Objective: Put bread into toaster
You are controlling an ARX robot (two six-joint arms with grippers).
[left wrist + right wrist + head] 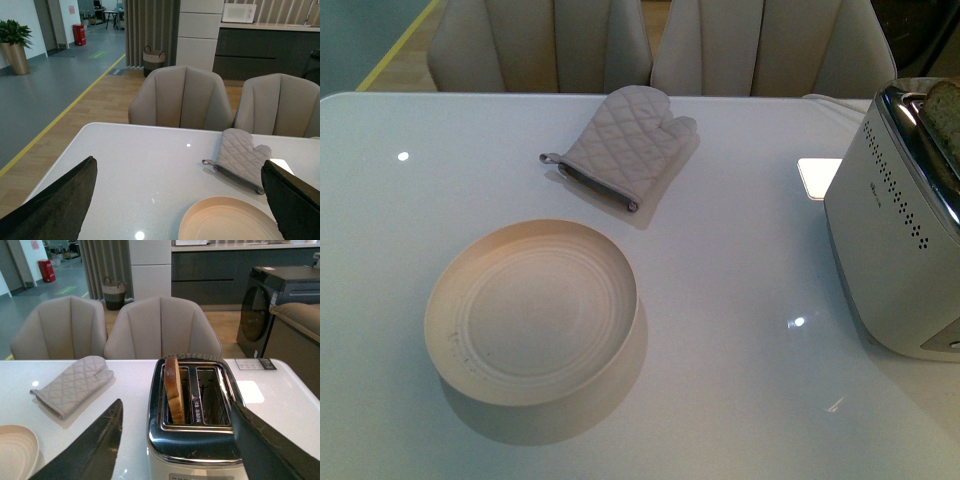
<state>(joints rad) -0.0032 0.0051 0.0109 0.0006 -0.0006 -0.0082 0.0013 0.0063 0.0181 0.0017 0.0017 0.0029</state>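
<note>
The silver-white toaster (pixel 900 230) stands at the table's right edge in the front view. A slice of bread (pixel 173 388) stands upright in one of its two chrome slots, its crust sticking out above the top; the other slot is empty. The same bread (pixel 944 115) peeks out at the front view's right edge. My right gripper (pixel 175 440) is open, held back short of the toaster (pixel 192 415), holding nothing. My left gripper (pixel 182 202) is open, held back short of the cream plate (pixel 225 220). Neither arm appears in the front view.
An empty round cream plate (pixel 532 310) sits front left. A grey quilted oven mitt (pixel 625 143) lies at the back middle. Two beige chairs (pixel 650 45) stand behind the table. A white reflection shows beside the toaster.
</note>
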